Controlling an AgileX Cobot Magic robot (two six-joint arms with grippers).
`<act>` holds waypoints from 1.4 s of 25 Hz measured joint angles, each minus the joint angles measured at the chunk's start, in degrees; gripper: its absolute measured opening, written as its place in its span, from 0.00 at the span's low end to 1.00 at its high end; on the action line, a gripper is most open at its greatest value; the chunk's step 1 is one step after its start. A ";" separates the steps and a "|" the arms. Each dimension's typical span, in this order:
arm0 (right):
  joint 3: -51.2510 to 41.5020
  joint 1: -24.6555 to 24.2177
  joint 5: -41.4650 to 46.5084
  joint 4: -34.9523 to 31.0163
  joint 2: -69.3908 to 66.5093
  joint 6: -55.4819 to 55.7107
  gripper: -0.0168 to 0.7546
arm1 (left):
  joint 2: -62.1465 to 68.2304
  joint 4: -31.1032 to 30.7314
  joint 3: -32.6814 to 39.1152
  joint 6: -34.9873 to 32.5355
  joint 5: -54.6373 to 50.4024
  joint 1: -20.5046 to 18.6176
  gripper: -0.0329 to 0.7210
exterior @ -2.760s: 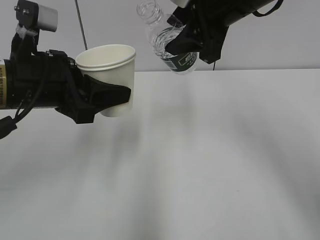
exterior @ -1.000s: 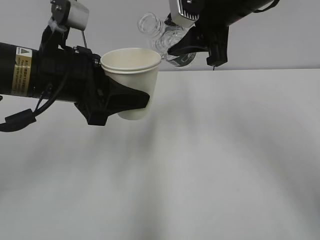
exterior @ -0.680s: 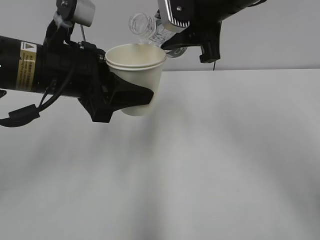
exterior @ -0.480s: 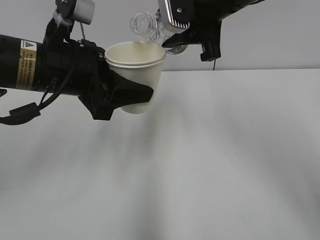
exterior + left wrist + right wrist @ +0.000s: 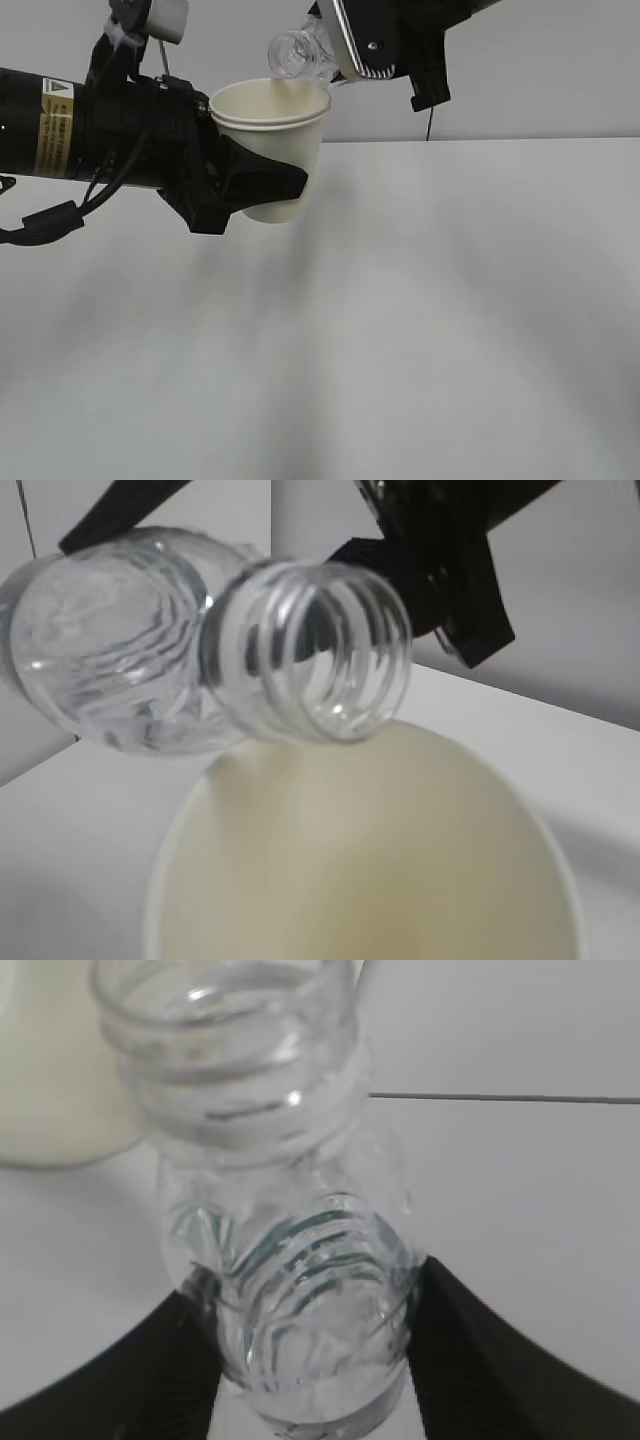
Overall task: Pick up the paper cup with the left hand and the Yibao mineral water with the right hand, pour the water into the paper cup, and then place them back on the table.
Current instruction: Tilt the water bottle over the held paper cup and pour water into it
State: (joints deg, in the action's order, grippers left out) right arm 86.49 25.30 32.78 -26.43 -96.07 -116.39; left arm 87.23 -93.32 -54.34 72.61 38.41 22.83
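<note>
My left gripper (image 5: 262, 190) is shut on the cream paper cup (image 5: 275, 140) and holds it upright above the white table (image 5: 450, 300). My right gripper (image 5: 345, 60) is shut on the clear, capless Yibao bottle (image 5: 298, 55), tipped on its side with the neck over the cup's rim. In the left wrist view the bottle's open mouth (image 5: 310, 650) hangs just above the cup's inside (image 5: 370, 860); my own fingers are hidden there. In the right wrist view black fingers (image 5: 490, 1360) clamp the bottle's ribbed shoulder (image 5: 300, 1260), with the cup (image 5: 60, 1070) beyond the neck at upper left.
A plain grey wall stands behind the table's far edge (image 5: 500, 139). A thin dark line runs down the wall behind the right arm. Shadows of both arms lie on the tabletop.
The left arm carried the cup to the right and a little up. The right gripper tipped the bottle further and brought its neck down over the cup's rim.
</note>
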 joint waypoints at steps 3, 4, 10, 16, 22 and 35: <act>0.00 0.00 -0.40 0.00 0.00 -2.78 0.58 | 0.00 0.11 0.00 0.00 -0.16 0.00 0.53; 0.00 0.00 -0.51 0.00 0.00 -3.34 0.58 | 0.00 0.11 0.00 0.00 -0.22 0.00 0.53; 0.00 0.04 -1.67 0.00 0.00 -6.34 0.58 | 0.00 0.50 0.00 0.00 -0.57 0.00 0.53; 0.00 0.13 -2.67 0.00 0.00 -7.72 0.58 | 0.00 1.36 0.00 0.00 -0.93 0.00 0.53; 0.00 0.13 -3.40 0.00 0.00 -10.30 0.58 | 0.00 1.66 0.00 0.00 -0.97 0.00 0.53; 0.00 0.45 -5.55 0.00 0.00 -11.25 0.58 | 0.00 2.38 -0.36 0.62 -0.06 0.00 0.53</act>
State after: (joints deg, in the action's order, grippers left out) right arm 86.49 25.76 27.23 -26.43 -96.07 -127.64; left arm 87.23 -90.94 -54.70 73.23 38.34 22.83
